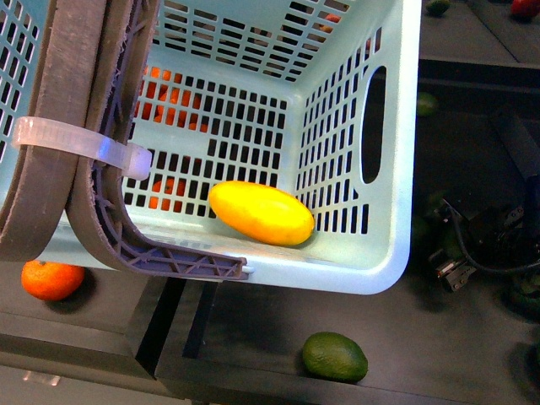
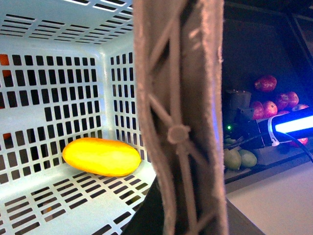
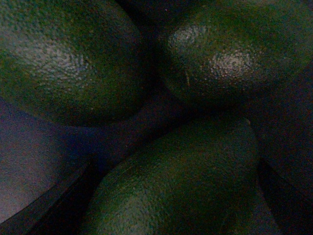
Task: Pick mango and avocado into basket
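Mango (image 1: 261, 213) is laid in the basket (image 1: 396, 169); avocados (image 3: 195, 181) are closely faced by the right gripper (image 1: 449, 268), whose opening cannot be told; one must be clasped.

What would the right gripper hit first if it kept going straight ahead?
Probably one of the three dark green avocados filling its wrist view, very close. Which one comes first is unclear, since depth is hard to judge.

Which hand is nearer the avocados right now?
Right. The right arm dips beside the basket, its wrist view filled by avocados. The left hand's view looks past the basket handle at the mango inside.
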Robot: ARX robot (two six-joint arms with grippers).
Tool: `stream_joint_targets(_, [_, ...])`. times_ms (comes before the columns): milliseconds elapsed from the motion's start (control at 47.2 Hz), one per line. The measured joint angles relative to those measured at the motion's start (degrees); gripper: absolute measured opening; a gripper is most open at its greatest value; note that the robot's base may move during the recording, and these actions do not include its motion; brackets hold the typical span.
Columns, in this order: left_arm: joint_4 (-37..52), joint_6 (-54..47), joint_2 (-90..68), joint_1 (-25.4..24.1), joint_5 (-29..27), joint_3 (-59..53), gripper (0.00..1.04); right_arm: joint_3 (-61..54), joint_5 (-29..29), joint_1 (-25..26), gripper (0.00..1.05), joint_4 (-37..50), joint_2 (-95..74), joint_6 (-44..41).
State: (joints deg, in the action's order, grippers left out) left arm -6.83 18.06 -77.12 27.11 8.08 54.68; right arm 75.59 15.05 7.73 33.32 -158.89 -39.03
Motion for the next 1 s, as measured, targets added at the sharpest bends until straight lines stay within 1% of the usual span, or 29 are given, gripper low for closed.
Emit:
stream_joint_targets(233, [0.0,0.0,0.0,0.0,0.0,0.0,0.06,0.0,-0.4,0.1,0.96,0.4,0.0,0.9])
stream_joint_targets(254, [0.0,0.0,0.0,0.0,0.0,0.0,0.06,0.0,-0.5,0.1,0.92,0.4,0.0,1.0])
stream_joint_targets(275, [0.0,0.0,0.0,0.0,0.0,0.0,0.06,0.0,-0.5,0.1,0.90,0.4,0.0,1.1])
stream_joint_targets(318, [0.0,0.0,0.0,0.0,0.0,0.0,0.06,0.0,-0.5,0.1,0.83,0.4,0.0,1.3])
stream_joint_targets(339, [0.0,0.0,0.0,0.0,0.0,0.0,0.06,0.0,-0.7,0.1,0.78,0.5,0.0,1.4])
stream_joint_targets(445, [0.0,0.0,0.0,0.0,0.0,0.0,0.06,0.0,-1.0,0.1,0.69,1.0,0.0,1.9])
stream_joint_targets(487, [0.0,0.0,0.0,0.0,0.0,0.0,0.06,-0.1,-1.1,0.1,0.67,1.4,0.0,2.3])
stream_joint_targets(763, [0.0,0.0,0.0,0.0,0.0,0.0,0.06,-6.6,0.0,1.2,0.65,5.8,3.8,6.4])
stream_joint_targets(996, [0.0,0.0,0.0,0.0,0.0,0.0,0.06,-16.0,2.0,2.9,0.65,11.0,17.7,14.4])
